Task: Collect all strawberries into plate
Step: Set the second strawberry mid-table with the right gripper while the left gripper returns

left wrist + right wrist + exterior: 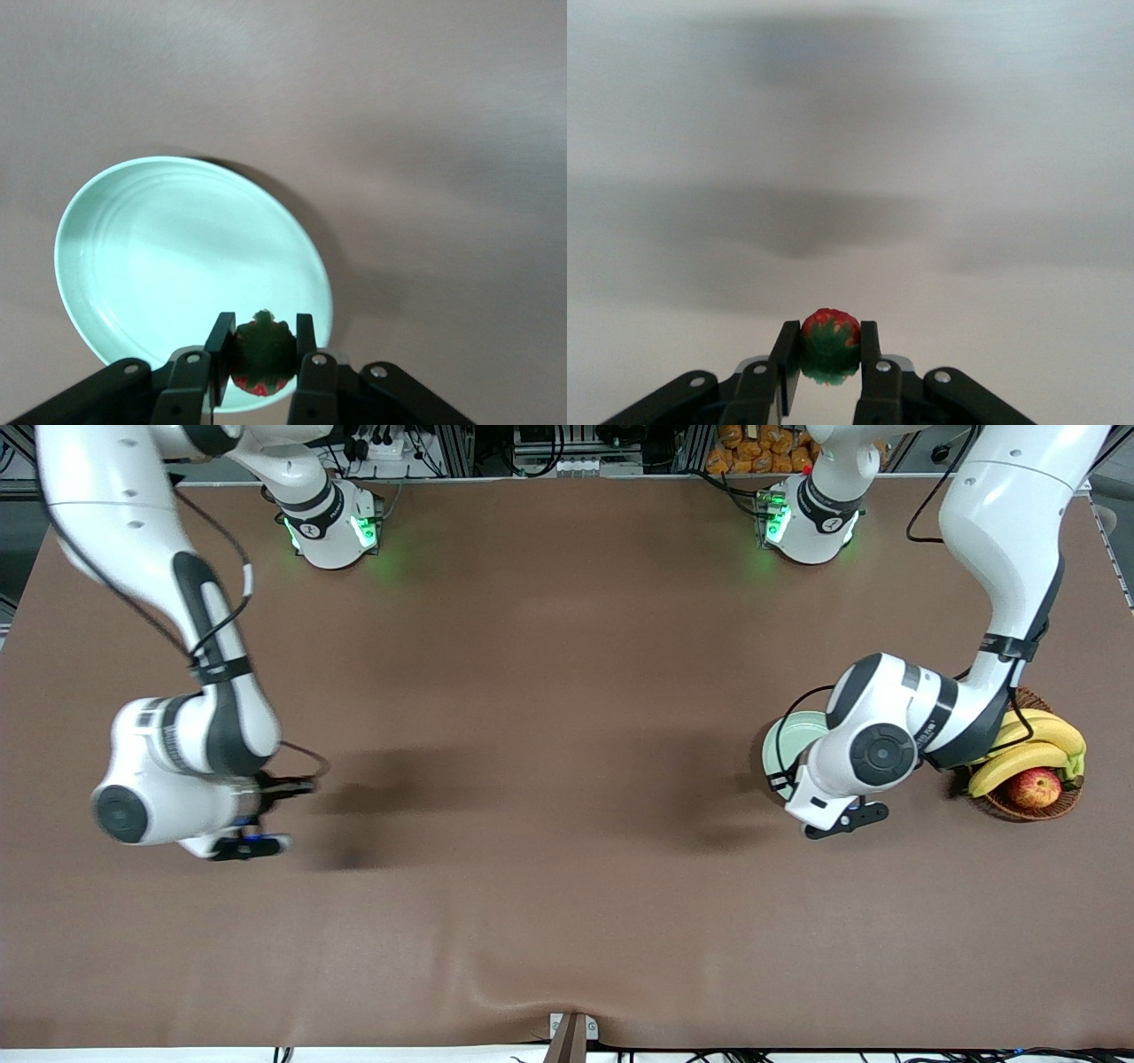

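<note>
My left gripper (261, 341) is shut on a strawberry (262, 352), red with a dark green leafy top, and hangs over the rim of the pale mint-green plate (168, 257). From the front, the left arm's wrist covers most of the plate (784, 746), and the left gripper (846, 817) shows as a dark piece below the wrist. My right gripper (830, 350) is shut on another strawberry (831, 341) above bare brown table toward the right arm's end. In the front view the right gripper (252, 843) sits under its wrist, with the berry hidden.
A brown wicker basket (1067, 802) with bananas (1028, 748) and a red-yellow apple (1035, 786) stands beside the plate at the left arm's end of the table. The brown table cloth (549, 779) stretches between the two arms.
</note>
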`<state>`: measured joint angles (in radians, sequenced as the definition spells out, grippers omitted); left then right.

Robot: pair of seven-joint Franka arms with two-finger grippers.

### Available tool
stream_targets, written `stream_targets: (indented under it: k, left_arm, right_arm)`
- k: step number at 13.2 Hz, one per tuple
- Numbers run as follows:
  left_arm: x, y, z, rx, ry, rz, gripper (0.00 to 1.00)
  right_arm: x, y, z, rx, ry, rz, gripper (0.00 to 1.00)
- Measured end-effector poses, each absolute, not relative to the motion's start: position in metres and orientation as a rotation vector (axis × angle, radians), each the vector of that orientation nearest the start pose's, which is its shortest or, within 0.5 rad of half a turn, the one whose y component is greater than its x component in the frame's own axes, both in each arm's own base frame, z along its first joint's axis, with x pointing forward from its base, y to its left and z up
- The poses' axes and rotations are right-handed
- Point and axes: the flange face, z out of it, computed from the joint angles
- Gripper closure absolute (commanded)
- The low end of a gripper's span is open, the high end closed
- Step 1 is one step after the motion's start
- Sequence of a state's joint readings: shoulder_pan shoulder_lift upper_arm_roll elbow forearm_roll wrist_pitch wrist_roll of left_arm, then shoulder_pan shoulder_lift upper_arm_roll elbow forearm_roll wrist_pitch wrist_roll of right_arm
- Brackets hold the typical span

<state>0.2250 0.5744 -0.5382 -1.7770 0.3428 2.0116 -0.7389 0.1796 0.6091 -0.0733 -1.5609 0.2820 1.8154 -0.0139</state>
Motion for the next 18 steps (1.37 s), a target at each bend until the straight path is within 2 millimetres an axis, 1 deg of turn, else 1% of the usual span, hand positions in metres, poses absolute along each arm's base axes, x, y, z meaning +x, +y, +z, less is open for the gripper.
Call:
stream_targets:
  k: [1, 2, 3, 5, 6, 8, 9, 10, 11, 12, 13, 14, 16, 18]
  left_arm:
    - [0.607, -0.144, 0.244, -2.983, -0.416, 0.321, 0.54]
    - [0.604, -0.138, 0.236, -2.992, -0.413, 0.325, 0.06]
    - [0.601, -0.134, 0.231, -2.999, -0.409, 0.326, 0.0]
    - [0.602, -0.132, 0.234, -3.007, -0.413, 0.315, 0.0]
    - [0.604, -0.133, 0.24, -3.011, -0.412, 0.296, 0.0]
    - [0.606, -0.143, 0.267, -3.022, -0.39, 0.241, 0.0]
    - [0.605, -0.152, 0.283, -3.026, -0.368, 0.211, 0.0]
    - [0.603, -0.164, 0.3, -3.029, -0.342, 0.188, 0.0]
    - [0.6, -0.177, 0.315, -3.036, -0.329, 0.174, 0.0]
    - [0.596, -0.191, 0.325, -3.048, -0.34, 0.174, 0.0]
    - [0.591, -0.204, 0.33, -3.057, -0.357, 0.181, 0.0]
    - [0.586, -0.216, 0.33, -3.061, -0.372, 0.19, 0.0]
    - [0.575, -0.245, 0.321, -3.056, -0.4, 0.214, 0.0]
    - [0.564, -0.273, 0.307, -3.057, -0.423, 0.237, 0.0]
  right_arm:
    - [0.647, 0.14, 0.269, -2.804, 0.094, 0.544, 1.0]
    - [0.641, 0.182, 0.269, -2.697, 0.19, 0.558, 1.0]
    - [0.636, 0.223, 0.269, -2.601, 0.265, 0.547, 1.0]
    - [0.623, 0.295, 0.266, -2.484, 0.343, 0.499, 1.0]
    - [0.615, 0.326, 0.261, -2.442, 0.368, 0.478, 1.0]
    - [0.594, 0.378, 0.244, -2.394, 0.403, 0.435, 1.0]
    - [0.582, 0.399, 0.234, -2.399, 0.397, 0.43, 1.0]
    - [0.569, 0.417, 0.223, -2.412, 0.384, 0.431, 0.95]
    - [0.558, 0.432, 0.213, -2.429, 0.373, 0.422, 0.77]
    - [0.55, 0.444, 0.204, -2.446, 0.369, 0.405, 0.53]
    - [0.543, 0.451, 0.196, -2.459, 0.367, 0.389, 0.26]
    - [0.539, 0.456, 0.188, -2.47, 0.367, 0.384, 0.12]
    - [0.539, 0.454, 0.182, -2.478, 0.375, 0.38, 0.01]
    - [0.55, 0.441, 0.184, -2.475, 0.396, 0.376, 0.01]
